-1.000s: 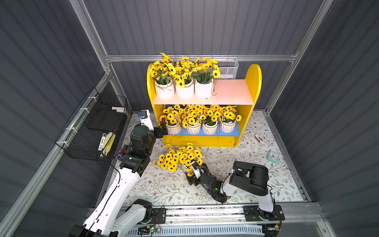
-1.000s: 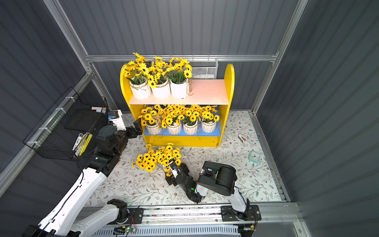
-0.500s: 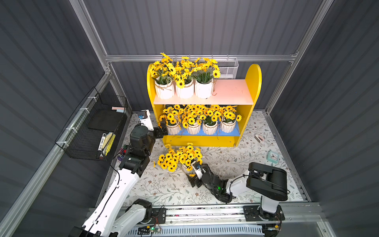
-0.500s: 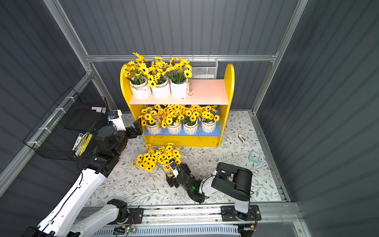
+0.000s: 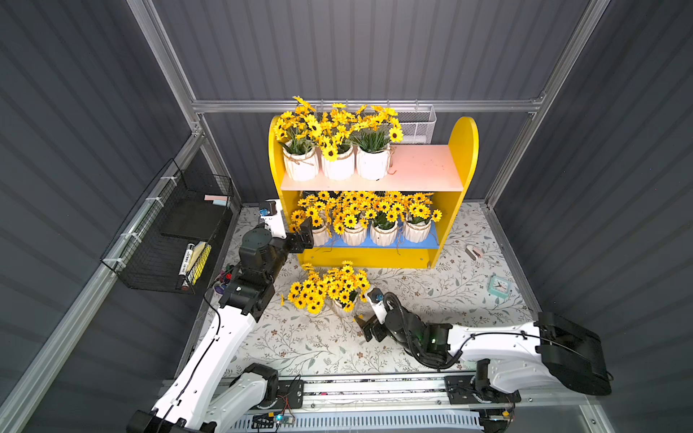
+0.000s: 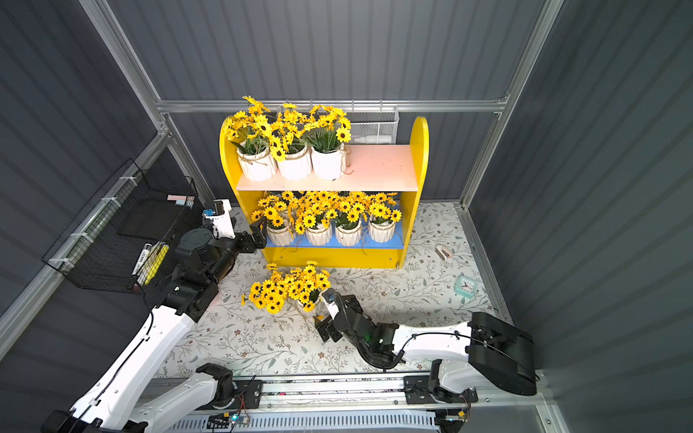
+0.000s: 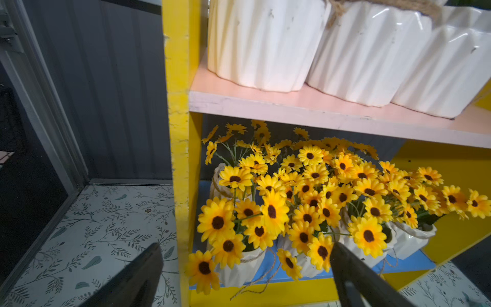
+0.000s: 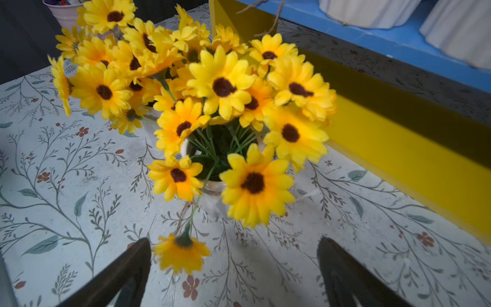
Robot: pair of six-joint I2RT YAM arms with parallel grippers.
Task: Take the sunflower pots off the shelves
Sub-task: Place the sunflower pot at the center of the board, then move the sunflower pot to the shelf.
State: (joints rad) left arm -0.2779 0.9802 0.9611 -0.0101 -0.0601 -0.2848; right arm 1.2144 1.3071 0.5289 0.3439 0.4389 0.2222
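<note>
**A:** Any writing you can read?

**B:** None. The marker [image 5: 185,261] in the black wire basket [image 5: 150,258], at the left of both top views, carries dark print that is too small to make out. The sunflower pots [image 5: 337,167] are plain white, ribbed, with twine at the rim.

**A:** Where do they stand?

**B:** Three are crowded at the left end of the pale pink upper board [image 5: 423,165] of the yellow shelves [image 5: 464,150]. Four line the blue lower board [image 5: 427,240]. Two loose pots stand on the floral mat [image 5: 412,296] just in front of the shelves, mid-frame.

**A:** And the pincers?

**B:** The right gripper [image 5: 364,327] sits low over the mat, just below and right of the loose pots in both top views. Its jaws are spread wide and hold nothing. The left gripper [image 7: 245,246] is at the lower board's left end, also gaping, with its jaws either side of the yellow side panel [image 7: 180,133]. The leftmost lower pot [image 7: 239,268] is just ahead, ungripped.
</note>
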